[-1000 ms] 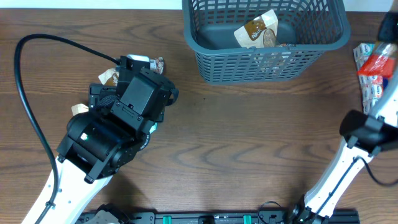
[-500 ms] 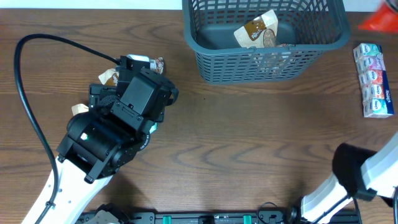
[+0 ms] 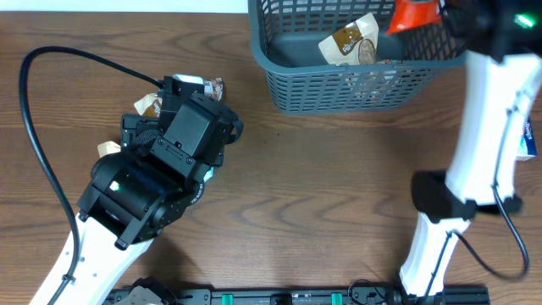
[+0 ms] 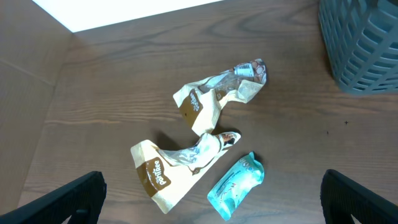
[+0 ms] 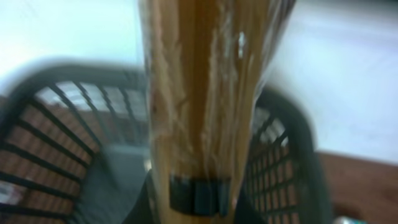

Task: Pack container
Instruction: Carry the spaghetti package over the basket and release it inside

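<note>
Spread wide and empty, the jaws of the left gripper (image 4: 211, 186) hang over the left side of the wooden table (image 3: 339, 186), with a black cable (image 3: 32, 127) looping beside the arm. Under them lies a teal sachet (image 4: 236, 185), just beside the nearer snack packet (image 4: 166, 175), brown and cream, whose tip seems to touch the farther snack packet (image 4: 214, 99). Farther off and to the right, the container (image 3: 364, 85) stands at the table's far edge with a brown packet (image 3: 349, 40) inside. Over its far right corner the right gripper (image 3: 445, 12) pinches an orange-red packet (image 3: 413, 13); the wrist view is blurred.
</note>
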Action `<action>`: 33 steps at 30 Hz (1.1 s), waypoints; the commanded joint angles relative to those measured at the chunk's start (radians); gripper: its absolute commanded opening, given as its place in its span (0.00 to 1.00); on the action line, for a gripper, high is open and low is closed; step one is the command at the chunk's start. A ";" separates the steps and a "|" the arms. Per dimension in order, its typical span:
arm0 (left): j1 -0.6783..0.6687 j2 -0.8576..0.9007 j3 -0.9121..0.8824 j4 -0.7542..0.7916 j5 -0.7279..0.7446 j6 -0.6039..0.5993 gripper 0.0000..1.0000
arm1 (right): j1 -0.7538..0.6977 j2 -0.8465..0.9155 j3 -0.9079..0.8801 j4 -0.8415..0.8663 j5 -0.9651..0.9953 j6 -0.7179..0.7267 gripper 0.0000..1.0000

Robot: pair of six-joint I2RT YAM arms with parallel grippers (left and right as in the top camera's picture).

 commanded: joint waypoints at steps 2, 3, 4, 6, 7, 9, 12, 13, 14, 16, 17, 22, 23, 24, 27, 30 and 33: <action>0.004 0.000 -0.005 -0.003 -0.011 -0.005 0.99 | -0.005 0.053 0.015 0.032 0.085 -0.044 0.02; 0.004 0.000 -0.005 -0.003 -0.011 -0.005 0.99 | -0.008 0.068 0.015 0.038 0.085 -0.043 0.02; 0.004 0.000 -0.005 -0.003 -0.011 -0.005 0.99 | -0.011 0.083 0.015 0.045 0.085 -0.035 0.02; 0.004 0.000 -0.005 -0.003 -0.011 -0.005 0.99 | -0.021 0.110 0.015 0.053 0.088 -0.026 0.02; 0.004 0.000 -0.005 -0.003 -0.011 -0.005 0.99 | -0.026 0.122 0.015 0.054 0.090 -0.021 0.02; 0.004 0.000 -0.005 -0.003 -0.011 -0.005 0.99 | -0.041 0.150 0.014 0.048 0.111 0.013 0.01; 0.004 0.000 -0.005 -0.003 -0.011 -0.005 0.99 | -0.066 0.196 0.014 0.018 0.111 0.040 0.01; 0.004 0.000 -0.005 -0.003 -0.011 -0.005 0.99 | -0.074 0.210 0.014 0.008 0.111 0.046 0.02; 0.004 0.000 -0.005 -0.003 -0.011 -0.005 0.99 | -0.079 0.221 0.014 0.001 0.110 0.047 0.02; 0.004 0.000 -0.005 -0.003 -0.011 -0.005 0.98 | -0.089 0.244 0.014 -0.018 0.109 0.061 0.02; 0.004 0.000 -0.005 -0.003 -0.011 -0.005 0.99 | -0.095 0.258 0.014 -0.027 0.106 0.066 0.02; 0.004 0.000 -0.005 -0.003 -0.011 -0.005 0.99 | -0.104 0.303 0.014 -0.049 0.103 0.072 0.02; 0.004 0.000 -0.005 -0.003 -0.011 -0.005 0.99 | -0.104 0.307 0.014 -0.050 0.103 0.072 0.02; 0.004 0.000 -0.005 -0.003 -0.011 -0.005 0.99 | -0.103 0.313 0.014 -0.048 0.102 0.072 0.02; 0.004 0.000 -0.005 -0.003 -0.011 -0.005 0.99 | -0.103 0.315 0.011 -0.047 0.094 0.073 0.01; 0.004 0.000 -0.005 -0.003 -0.011 -0.005 0.99 | -0.103 0.315 0.011 -0.047 0.095 0.076 0.02; 0.004 0.000 -0.005 -0.003 -0.011 -0.005 0.99 | -0.103 0.315 0.011 -0.048 0.094 0.076 0.10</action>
